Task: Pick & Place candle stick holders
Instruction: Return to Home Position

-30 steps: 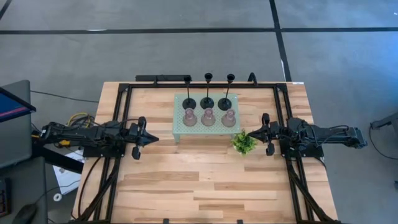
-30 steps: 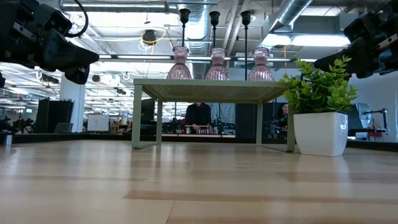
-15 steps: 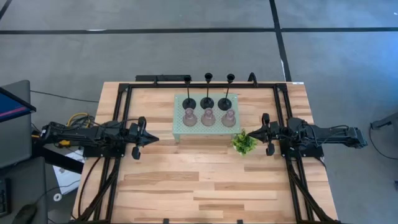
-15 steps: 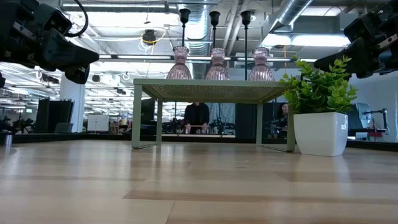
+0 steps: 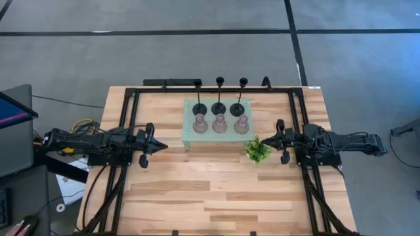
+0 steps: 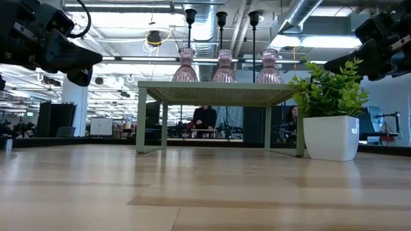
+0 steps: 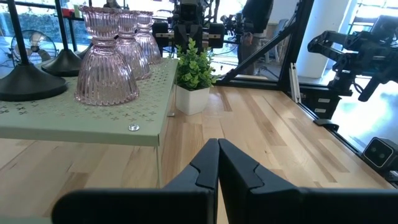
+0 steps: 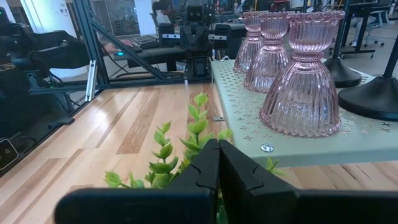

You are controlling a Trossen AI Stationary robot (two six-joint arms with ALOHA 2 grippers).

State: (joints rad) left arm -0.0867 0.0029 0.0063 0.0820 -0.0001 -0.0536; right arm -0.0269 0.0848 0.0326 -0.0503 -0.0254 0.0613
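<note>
Six candle stick holders stand upright on the pale green perforated shelf, in two rows of three; far row: three black holders, each a thin tall stem on a round disc base; near row: three squat, ribbed pink glass holders, one before each black holder; evenly spaced, none touching.

We think this is a big robot lab — one wide work hall. The smooth grey concrete floor has black lines. Shiny silver round pipes and long bright lamps hang overhead. Behind the pale wooden plank table, a person in dark clothes shows among desks and machines.
</note>
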